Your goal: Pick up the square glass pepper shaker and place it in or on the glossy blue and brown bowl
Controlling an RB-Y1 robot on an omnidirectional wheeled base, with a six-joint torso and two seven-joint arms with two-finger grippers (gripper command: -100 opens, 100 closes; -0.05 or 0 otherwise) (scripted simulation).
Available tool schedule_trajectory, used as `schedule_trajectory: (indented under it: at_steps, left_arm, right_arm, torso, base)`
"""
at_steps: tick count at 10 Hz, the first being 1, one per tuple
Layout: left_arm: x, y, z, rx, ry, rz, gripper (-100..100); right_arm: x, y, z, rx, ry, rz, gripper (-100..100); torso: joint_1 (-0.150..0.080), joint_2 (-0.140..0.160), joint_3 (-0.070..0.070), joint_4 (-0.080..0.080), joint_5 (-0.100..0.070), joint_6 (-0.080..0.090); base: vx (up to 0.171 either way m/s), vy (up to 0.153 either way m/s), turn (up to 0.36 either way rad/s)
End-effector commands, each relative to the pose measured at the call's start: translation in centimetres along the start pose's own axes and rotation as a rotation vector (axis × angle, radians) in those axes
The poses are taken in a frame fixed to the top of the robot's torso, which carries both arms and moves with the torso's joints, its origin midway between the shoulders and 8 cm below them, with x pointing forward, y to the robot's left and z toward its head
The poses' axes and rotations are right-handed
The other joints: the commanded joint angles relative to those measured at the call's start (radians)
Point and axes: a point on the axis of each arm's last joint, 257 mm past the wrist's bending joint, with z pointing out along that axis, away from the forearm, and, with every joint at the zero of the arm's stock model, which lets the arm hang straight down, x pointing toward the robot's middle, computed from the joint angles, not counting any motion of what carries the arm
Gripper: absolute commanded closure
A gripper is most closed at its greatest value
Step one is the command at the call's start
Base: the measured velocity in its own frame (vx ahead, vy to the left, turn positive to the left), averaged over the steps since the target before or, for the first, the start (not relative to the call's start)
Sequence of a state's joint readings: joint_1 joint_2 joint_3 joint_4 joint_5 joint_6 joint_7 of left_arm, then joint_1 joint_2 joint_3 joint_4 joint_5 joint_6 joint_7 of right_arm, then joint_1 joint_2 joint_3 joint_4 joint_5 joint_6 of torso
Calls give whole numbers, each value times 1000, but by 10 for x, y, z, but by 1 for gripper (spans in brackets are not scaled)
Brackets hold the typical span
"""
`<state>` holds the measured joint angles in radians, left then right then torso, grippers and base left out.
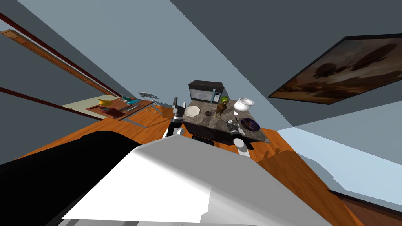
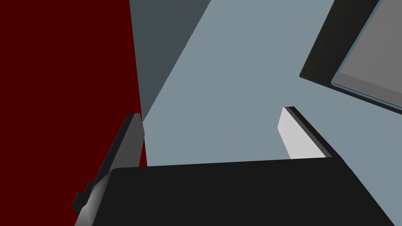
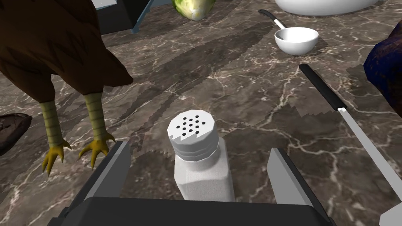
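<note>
My right gripper [image 3: 199,151] is set around the square pepper shaker [image 3: 198,168], a pale, frosted-looking body with a white screw cap pierced with dark holes. The two blade fingers are spread wide, one on each side of the shaker, with a clear gap between each blade and its walls, so nothing is gripped yet. The shaker stands upright on the brown veined marble countertop [image 3: 235,78], just beside the yellow talons of a brown eagle figurine [image 3: 59,59].

The glossy dark blue bowl [image 3: 386,74] sits off to the far side of a black-handled knife [image 3: 337,106], which lies on the marble between the shaker and the bowl. From the head camera the bowl [image 1: 250,124] is near the counter's front corner, close to my right gripper [image 1: 231,127]. The pale speck at its tip is probably the shaker, though it is too small there to be sure.

My left gripper [image 2: 211,115] is held up beside the counter [image 1: 175,102], fingers parted and holding nothing.

As I judge it, the approach is done and everything else remains: closing on the shaker, lifting it clear, carrying it over the knife and setting it in the bowl.
</note>
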<state>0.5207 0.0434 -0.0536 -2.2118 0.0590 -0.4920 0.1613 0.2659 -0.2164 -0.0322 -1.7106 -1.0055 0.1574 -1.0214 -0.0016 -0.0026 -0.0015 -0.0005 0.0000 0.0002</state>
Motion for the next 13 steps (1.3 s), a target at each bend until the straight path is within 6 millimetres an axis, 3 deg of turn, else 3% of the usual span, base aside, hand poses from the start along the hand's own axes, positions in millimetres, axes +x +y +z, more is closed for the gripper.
schedule_trajectory:
  at_steps: [1, 2, 3, 4, 8, 9, 10, 11, 12, 13]
  left_arm:
    - [0, 0, 0, 0, 0, 0, 0]
    - [0, 0, 0, 0, 0, 0, 0]
    - [0, 0, 0, 0, 0, 0, 0]
    - [0, 0, 0, 0, 0, 0, 0]
    - [0, 0, 0, 0, 0, 0, 0]
    - [0, 0, 0, 0, 0, 0, 0]
    - [0, 0, 0, 0, 0, 0, 0]
    - [0, 0, 0, 0, 0, 0, 0]
    - [0, 0, 0, 0, 0, 0, 0]
    - [0, 0, 0, 0, 0, 0, 0]
  right_arm:
    - [0, 0, 0, 0, 0, 0, -100]
    - [-1, 0, 0, 1, -4, 5, 0]
    - [-1, 0, 0, 1, -3, 5, -100]
    - [-1, 0, 0, 1, -3, 5, 100]
    - [-1, 0, 0, 2, -4, 2, 100]
    - [-1, 0, 0, 2, -4, 2, 0]
    - [-1, 0, 0, 2, -4, 3, 100]
    - [-1, 0, 0, 2, -4, 3, 0]
    - [12, -3, 5, 13, 19, -8, 100]
    - [24, -6, 8, 24, 42, -19, 100]
  torso:
    - [0, 0, 0, 0, 0, 0]
    - [1, 1, 0, 0, 0, 0]
    - [1, 2, 1, 0, 0, 0]
    - [1, 2, 1, 0, 0, 0]
    - [0, 2, 1, 1, -1, 1]
    - [0, 2, 1, 0, 0, 1]
    - [0, 2, 1, 0, 0, 1]
    - [0, 2, 1, 0, 0, 0]
    - [1, 2, 1, 0, 0, 0]
    - [0, 4, 3, 1, 0, 0]
  base:
    - [13, -11, 4]
    - [0, 0, 0]
    - [0, 0, 0]
    - [0, 0, 0]
    - [0, 0, 0]
    - [0, 0, 0]
    - [0, 0, 0]
    - [0, 0, 0]
    - [-55, -13, 113]
    - [-111, -16, 95]
